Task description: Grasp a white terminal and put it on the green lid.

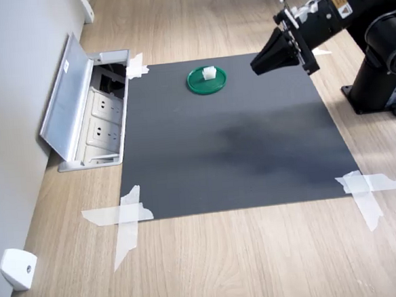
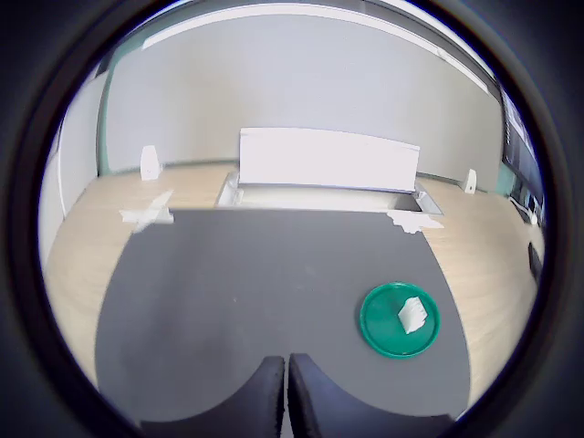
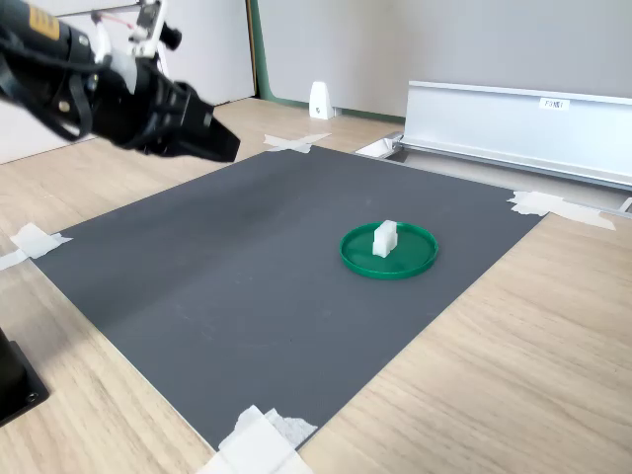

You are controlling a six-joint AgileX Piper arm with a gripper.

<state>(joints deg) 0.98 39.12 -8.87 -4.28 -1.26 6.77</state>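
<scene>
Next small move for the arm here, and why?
Probably just hold clear or ease back to rest. The tiny white plastic terminal block already sits on the flat round dark-green lid, and the gripper, jaws shut and empty, hangs above the grey mat, apart from both.

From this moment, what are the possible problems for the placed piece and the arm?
1. The white terminal stands upright near the middle of the green lid; standing on end, it may tip if the mat is bumped.
2. The gripper, shut and empty, hangs above the mat beside the lid; a low sweep might push the light lid.
3. The open desk socket box lies at the mat's edge; a nudged piece might fall in.
</scene>
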